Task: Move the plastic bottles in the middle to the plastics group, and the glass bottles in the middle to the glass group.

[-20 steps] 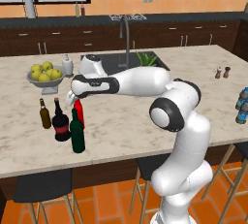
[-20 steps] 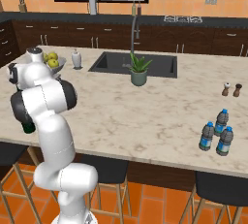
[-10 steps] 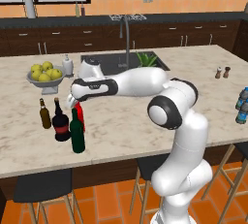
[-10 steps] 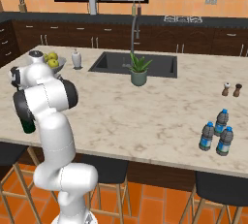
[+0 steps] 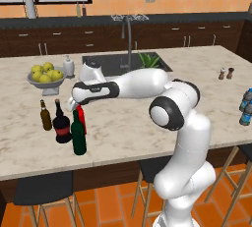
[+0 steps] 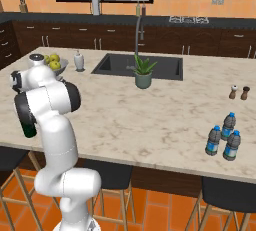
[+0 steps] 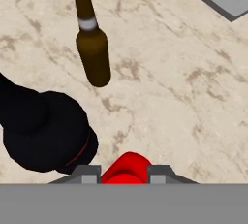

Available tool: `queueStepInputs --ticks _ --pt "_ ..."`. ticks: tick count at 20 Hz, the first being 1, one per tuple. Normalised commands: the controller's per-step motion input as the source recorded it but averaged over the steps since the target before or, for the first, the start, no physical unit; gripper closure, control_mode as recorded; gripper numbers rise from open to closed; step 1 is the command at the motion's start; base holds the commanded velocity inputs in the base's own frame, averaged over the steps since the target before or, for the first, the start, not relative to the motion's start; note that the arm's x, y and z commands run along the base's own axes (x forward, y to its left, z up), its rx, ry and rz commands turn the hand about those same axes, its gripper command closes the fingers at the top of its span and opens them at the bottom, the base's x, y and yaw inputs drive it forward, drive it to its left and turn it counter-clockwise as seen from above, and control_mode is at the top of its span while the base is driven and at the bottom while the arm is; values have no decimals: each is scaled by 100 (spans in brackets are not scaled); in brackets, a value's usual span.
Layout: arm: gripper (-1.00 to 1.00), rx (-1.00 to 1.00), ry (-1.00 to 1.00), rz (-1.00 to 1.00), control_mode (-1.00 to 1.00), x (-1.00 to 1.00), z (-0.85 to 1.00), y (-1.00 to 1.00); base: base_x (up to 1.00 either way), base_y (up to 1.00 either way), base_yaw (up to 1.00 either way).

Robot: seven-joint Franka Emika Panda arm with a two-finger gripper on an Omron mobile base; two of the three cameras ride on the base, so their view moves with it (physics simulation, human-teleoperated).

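A pale marble-patterned island counter (image 5: 128, 137) runs across a kitchen with dark wood cabinets, an orange wall and orange floor tiles; stools stand along its near edge. A black sink (image 5: 110, 61) with a tall faucet (image 5: 129, 37) is set into it, a potted plant (image 6: 143, 72) at the middle of its front edge.

The gripper (image 5: 76, 104) sits over the red bottle (image 5: 81, 119), at its top. In the hand view the red cap (image 7: 125, 168) lies right between the two finger tips (image 7: 88, 173), close on either side, but I cannot tell whether they are pressing it. The red bottle stands on the counter just behind the dark green wine bottle (image 5: 78, 133), beside the squat black bottle (image 5: 62, 124) and near the amber-brown bottle (image 5: 45, 116).

The black bottle carries a red label, the amber one a pale band at its neck (image 7: 88, 24); no writing is readable.

The right base view shows three blue-capped water bottles (image 6: 224, 137) grouped at the far end, blue labels illegible, with salt and pepper shakers (image 6: 238, 92) behind them. The left base view shows a bowl of yellow-green fruit (image 5: 45, 76) and a white soap dispenser (image 5: 68, 67).
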Motion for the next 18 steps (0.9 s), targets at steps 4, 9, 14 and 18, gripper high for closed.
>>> queueStepInputs --ticks 4,9,14,18 --pt "-100 0 0 0 -100 0 0 1 0 0 0" --pt "-100 0 0 0 -100 0 0 0 0 0 0" --pt "-100 0 -7 -1 -100 -7 10 -14 0 0 0" --pt "-100 0 -10 -6 -100 -28 39 -62 0 0 0"
